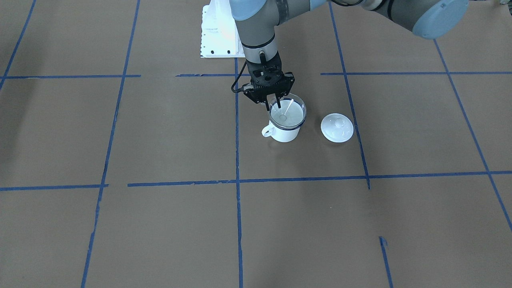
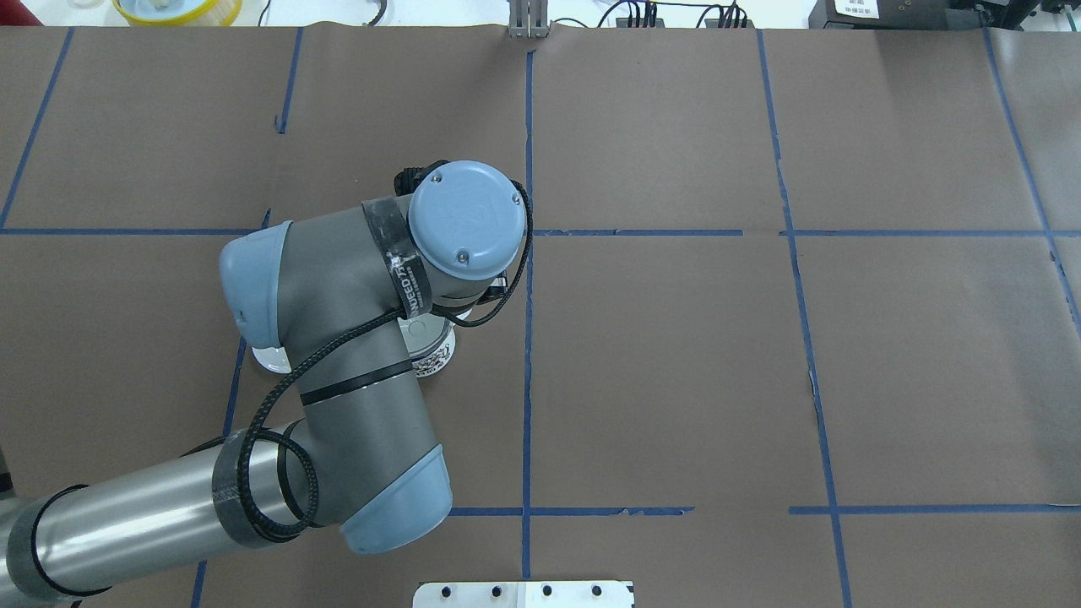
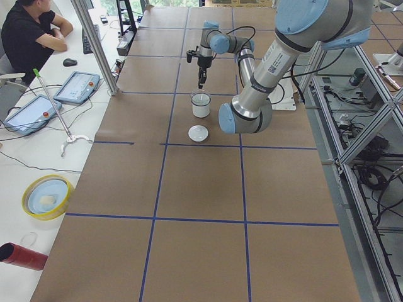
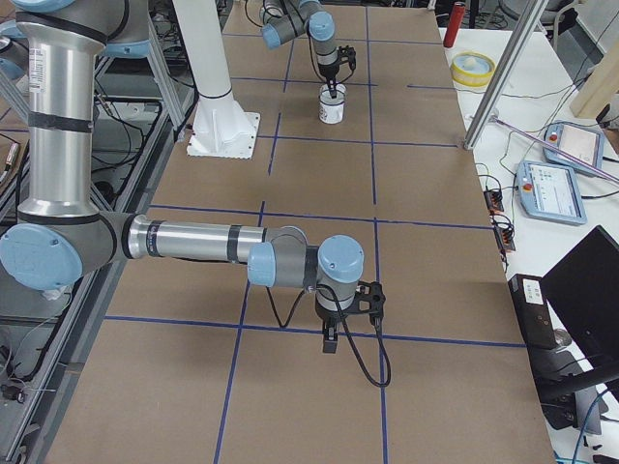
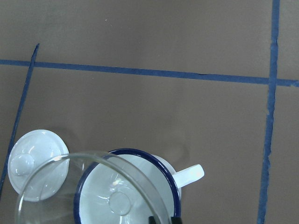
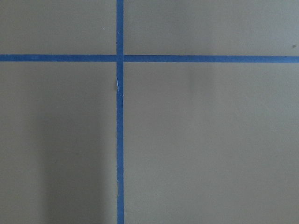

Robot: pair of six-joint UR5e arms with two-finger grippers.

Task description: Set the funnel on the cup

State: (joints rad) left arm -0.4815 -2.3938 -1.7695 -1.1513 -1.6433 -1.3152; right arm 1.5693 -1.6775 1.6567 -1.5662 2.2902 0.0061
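Exterior front-facing view has my left pincer point(image 1: 273, 105) opening at the far rim of the clear funnel point(image 1: 289, 114), whose mouth hangs over the mouth of the enamel cup point(image 1: 286, 135). Whether the spout rests inside I cannot tell. From my wrist camera the funnel's rim looks shifted toward the lid side of the cup's blue rim. If I let go off-centre, I judge it may tip and slide off, or my fingers may snag the rim and drag the cup. The knobbed lid point(image 1: 337, 127) lies near the cup on its left, apart from it; the cup's handle points right. Nothing stands between funnel and cup. My right pincer point(image 4: 330, 340) hangs well apart over the brown table point(image 1: 160, 140), open.
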